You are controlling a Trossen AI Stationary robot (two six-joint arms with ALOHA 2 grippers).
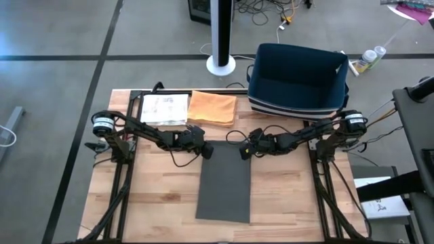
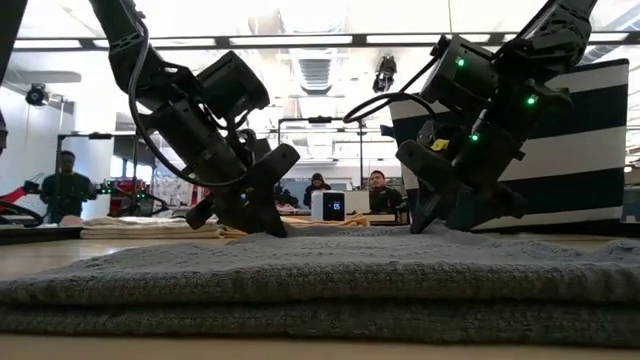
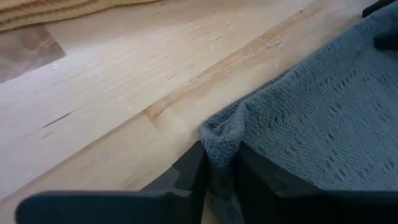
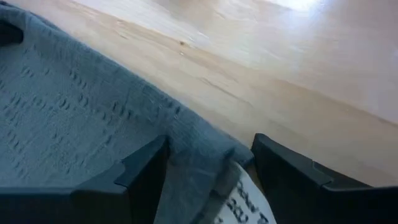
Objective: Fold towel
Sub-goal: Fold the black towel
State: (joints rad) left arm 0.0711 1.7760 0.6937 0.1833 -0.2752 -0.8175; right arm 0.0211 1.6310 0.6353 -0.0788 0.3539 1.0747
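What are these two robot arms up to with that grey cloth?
They are working on folding a grey towel that lies flat on the wooden table. Each arm is at one far corner of it: the left gripper has its fingers pinched on its corner, bunching the cloth up, while the right gripper has its fingers open, straddling the other corner. Nothing is lifted yet. Behind them sit an orange cloth and a dark blue bin, both untouched.
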